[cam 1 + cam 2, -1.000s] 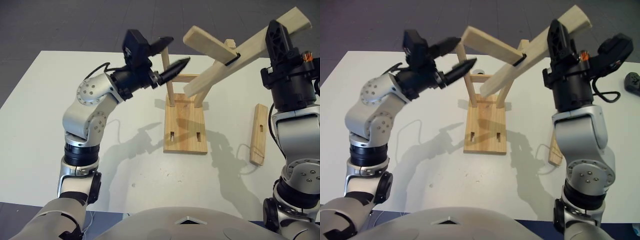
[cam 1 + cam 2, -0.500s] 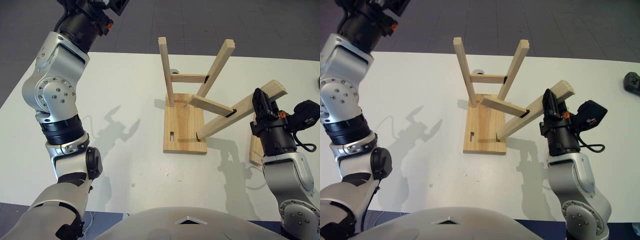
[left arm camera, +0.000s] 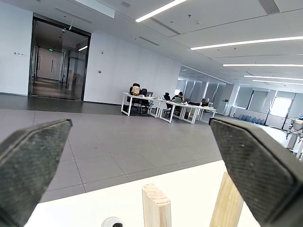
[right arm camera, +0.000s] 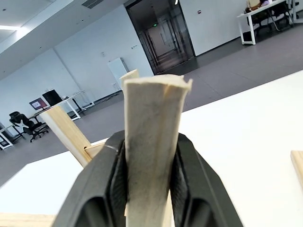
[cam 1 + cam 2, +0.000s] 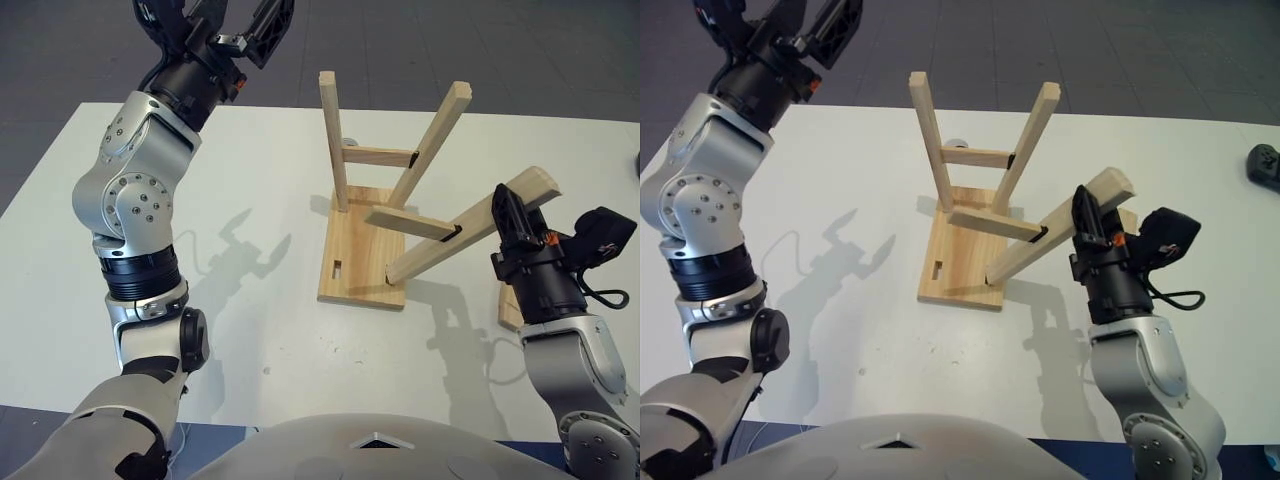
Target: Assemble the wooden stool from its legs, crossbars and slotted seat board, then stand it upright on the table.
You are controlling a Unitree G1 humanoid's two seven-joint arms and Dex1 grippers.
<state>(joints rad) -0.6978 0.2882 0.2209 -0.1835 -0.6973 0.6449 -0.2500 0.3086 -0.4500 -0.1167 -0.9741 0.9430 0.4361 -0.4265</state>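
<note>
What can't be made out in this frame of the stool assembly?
Whether the held pale wooden leg sits in the flat slotted seat board's slot: head views, its own lower end covers the joint.
Loose wooden piece: left eye view, mostly behind the right arm.
Small round object: left wrist view, cut by the edge.

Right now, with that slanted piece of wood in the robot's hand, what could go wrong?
The right gripper holds the leg steeply tilted, its lower end at the seat board; pushed in at that slant, it might jam or shove the board. The left gripper hangs open, high and away, so nothing steadies the board, and the two standing legs could topple.
</note>
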